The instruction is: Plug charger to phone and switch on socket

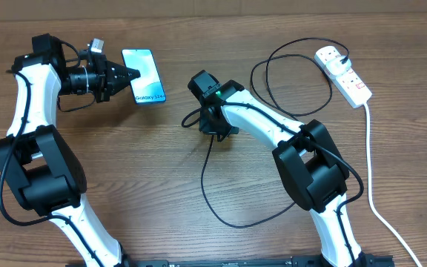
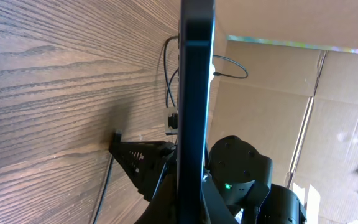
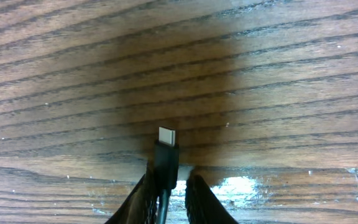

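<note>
1. Our left hand (image 1: 127,74) is clamped on the phone (image 1: 145,76) at the far left of the counter (image 1: 139,193). The left wrist view shows the phone edge-on between the fingers.
2. Our right hand (image 3: 168,186) is closing on the charger (image 3: 166,155) just behind its connector tip, low over the counter's middle.
3. We judge the phone stiff, smooth and slippery, with fragile glass, so we hold it by the edges. The cable is light and floppy, so we close on its rigid connector body.
4. We see no containers. The cable's far end reaches the socket (image 1: 343,74) at far right.
</note>
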### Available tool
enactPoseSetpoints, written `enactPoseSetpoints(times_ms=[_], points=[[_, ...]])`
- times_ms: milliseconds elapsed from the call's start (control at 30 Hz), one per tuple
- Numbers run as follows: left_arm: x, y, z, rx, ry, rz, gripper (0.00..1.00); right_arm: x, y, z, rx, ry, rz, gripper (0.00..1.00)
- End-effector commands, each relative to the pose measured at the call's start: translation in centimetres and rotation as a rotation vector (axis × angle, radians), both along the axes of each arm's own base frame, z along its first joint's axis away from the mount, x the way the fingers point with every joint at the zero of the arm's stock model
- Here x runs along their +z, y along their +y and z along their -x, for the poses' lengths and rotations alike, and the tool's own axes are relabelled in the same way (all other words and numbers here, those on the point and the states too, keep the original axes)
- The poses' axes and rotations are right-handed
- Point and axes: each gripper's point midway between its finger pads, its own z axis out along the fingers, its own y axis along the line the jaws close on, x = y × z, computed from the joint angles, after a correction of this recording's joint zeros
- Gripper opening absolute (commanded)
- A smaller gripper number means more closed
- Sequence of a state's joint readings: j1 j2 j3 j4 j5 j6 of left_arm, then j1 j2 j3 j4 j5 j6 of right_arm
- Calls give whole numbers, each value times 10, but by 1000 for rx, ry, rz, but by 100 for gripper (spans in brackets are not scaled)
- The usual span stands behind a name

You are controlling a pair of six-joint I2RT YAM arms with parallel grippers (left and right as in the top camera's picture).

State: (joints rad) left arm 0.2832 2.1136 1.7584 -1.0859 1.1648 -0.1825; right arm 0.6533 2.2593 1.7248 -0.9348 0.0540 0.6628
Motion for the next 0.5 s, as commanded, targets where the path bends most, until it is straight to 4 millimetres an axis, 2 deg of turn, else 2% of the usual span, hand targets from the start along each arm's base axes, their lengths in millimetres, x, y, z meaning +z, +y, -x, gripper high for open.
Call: enactPoseSetpoints(times_ms=[0,200,467], points=[[25,-2,-1,-12,-78,10,4,-44,-8,21,-11,112,41,13],[25,-2,-1,-12,-78,10,4,-54,-9,24,-18,132,46,10],[25,-2,-1,-12,-78,10,4,-54,-4,23,-42,136,21,4]])
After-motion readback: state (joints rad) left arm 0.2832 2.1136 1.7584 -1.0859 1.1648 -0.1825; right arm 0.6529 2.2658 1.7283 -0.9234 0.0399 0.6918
